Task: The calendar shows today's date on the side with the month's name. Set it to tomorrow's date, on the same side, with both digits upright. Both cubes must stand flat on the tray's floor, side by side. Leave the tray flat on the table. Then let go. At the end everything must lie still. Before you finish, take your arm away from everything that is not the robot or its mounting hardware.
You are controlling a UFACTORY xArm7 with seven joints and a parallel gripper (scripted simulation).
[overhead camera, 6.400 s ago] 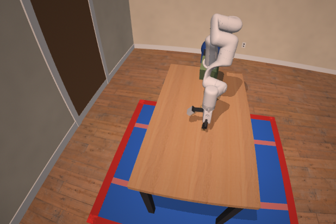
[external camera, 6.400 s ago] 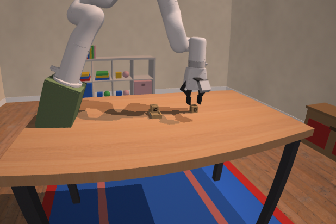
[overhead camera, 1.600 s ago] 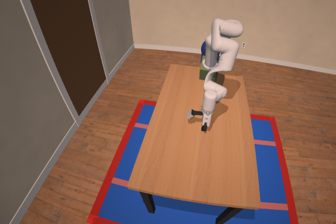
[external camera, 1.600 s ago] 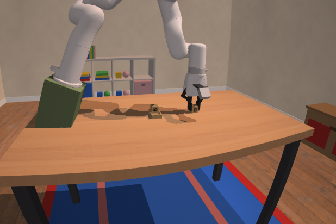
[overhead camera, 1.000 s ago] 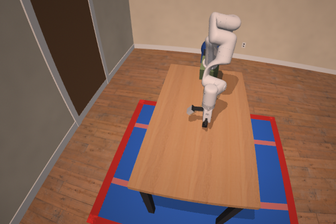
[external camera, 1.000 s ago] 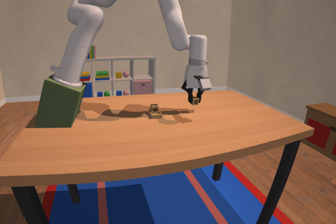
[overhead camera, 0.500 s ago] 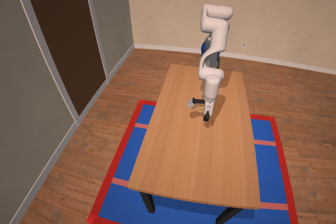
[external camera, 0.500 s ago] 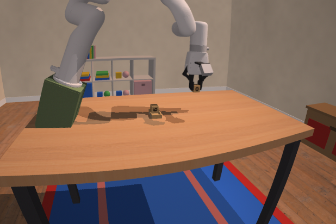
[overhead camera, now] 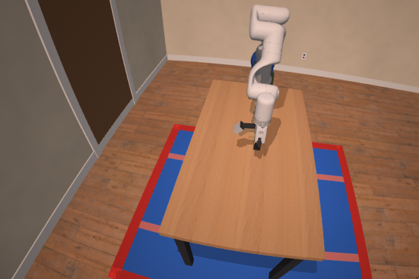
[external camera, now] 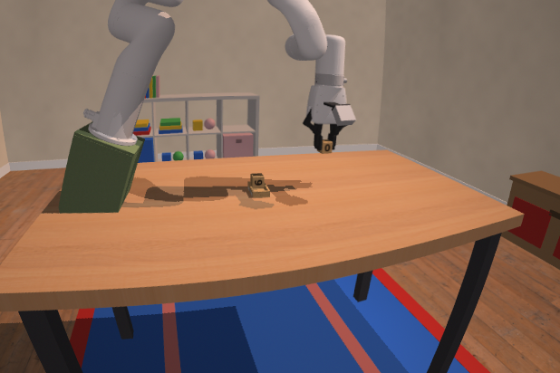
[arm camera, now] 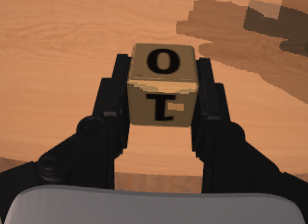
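My gripper (overhead camera: 257,145) (external camera: 325,145) (arm camera: 162,76) is shut on a wooden cube (external camera: 326,148) (arm camera: 163,112) and holds it well above the table. The held cube shows a 0 towards the exterior camera. The wrist view shows the 0 on one face and an upside-down 1 on the adjoining face. The small wooden tray (external camera: 260,195) is on the table, left of and below the gripper in the exterior view. The other cube (external camera: 257,180) is at the tray's far part and shows a 6 or 9; its exact turn is too small to tell. Tray and cubes are mostly hidden in the top view.
The wooden table (overhead camera: 237,202) (external camera: 272,234) carries the shadows of the arm. The arm's green base block (external camera: 97,175) stands at the table's left end in the exterior view. A shelf (external camera: 204,98) with toys stands behind the table.
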